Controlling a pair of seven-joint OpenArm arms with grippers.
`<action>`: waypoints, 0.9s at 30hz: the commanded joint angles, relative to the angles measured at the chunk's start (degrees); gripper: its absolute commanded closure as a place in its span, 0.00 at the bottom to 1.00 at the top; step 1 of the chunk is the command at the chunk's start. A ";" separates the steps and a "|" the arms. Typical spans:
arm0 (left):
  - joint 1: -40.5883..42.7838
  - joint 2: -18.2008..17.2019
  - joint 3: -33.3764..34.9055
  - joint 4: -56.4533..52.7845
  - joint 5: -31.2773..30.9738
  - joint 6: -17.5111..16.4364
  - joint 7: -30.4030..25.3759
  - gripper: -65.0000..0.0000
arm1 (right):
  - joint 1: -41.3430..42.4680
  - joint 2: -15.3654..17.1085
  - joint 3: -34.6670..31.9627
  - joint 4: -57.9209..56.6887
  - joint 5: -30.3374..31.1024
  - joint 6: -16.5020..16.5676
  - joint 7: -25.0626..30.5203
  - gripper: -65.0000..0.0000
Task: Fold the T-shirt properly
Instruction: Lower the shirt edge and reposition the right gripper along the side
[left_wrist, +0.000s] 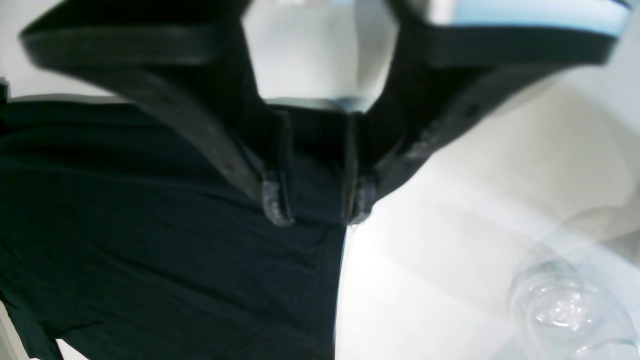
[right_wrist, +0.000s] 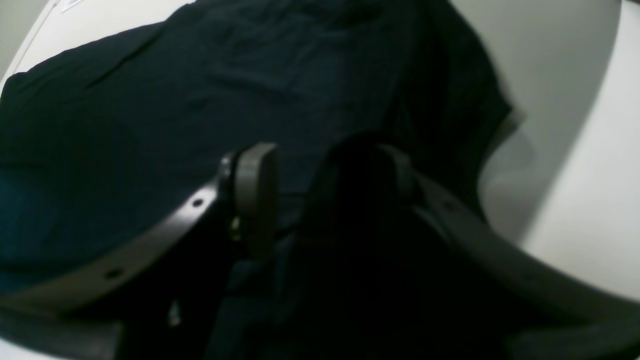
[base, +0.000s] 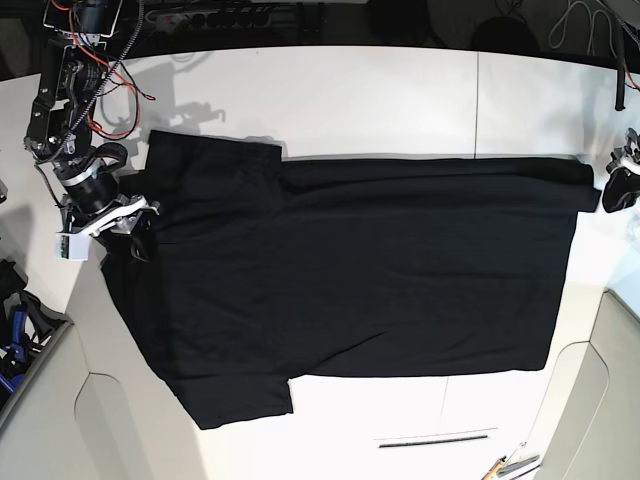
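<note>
The black T-shirt (base: 350, 280) lies spread flat across the white table (base: 380, 90), plain side up, with its sleeves at the left of the base view. My left gripper (base: 615, 190) is at the shirt's far right corner. In the left wrist view that gripper (left_wrist: 317, 205) has its jaws apart, high over the cloth's edge (left_wrist: 150, 240). My right gripper (base: 135, 225) is at the left end, by the upper sleeve. In the right wrist view it (right_wrist: 305, 200) stands open well above the dark cloth (right_wrist: 200, 90), with a fold bunched beneath it.
Wiring and electronics (base: 90, 30) crowd the back left corner. A thin dark bar (base: 430, 440) lies near the front edge. A clear rounded object (left_wrist: 565, 310) shows at the lower right of the left wrist view. A blue item (base: 20, 330) sits off the table's left side.
</note>
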 joint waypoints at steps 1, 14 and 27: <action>-0.31 -1.44 -0.48 0.74 -1.03 -0.15 -1.36 0.69 | 0.92 0.79 0.72 2.34 0.87 0.63 1.68 0.55; -0.28 -1.44 -0.48 0.74 -1.01 -0.15 -0.94 0.69 | -6.84 0.72 9.46 22.40 2.69 -1.03 -15.47 0.55; -0.31 -1.44 -0.48 0.74 -2.03 -0.15 -0.90 0.69 | -18.97 -6.25 8.92 9.79 10.38 -6.64 -13.70 0.55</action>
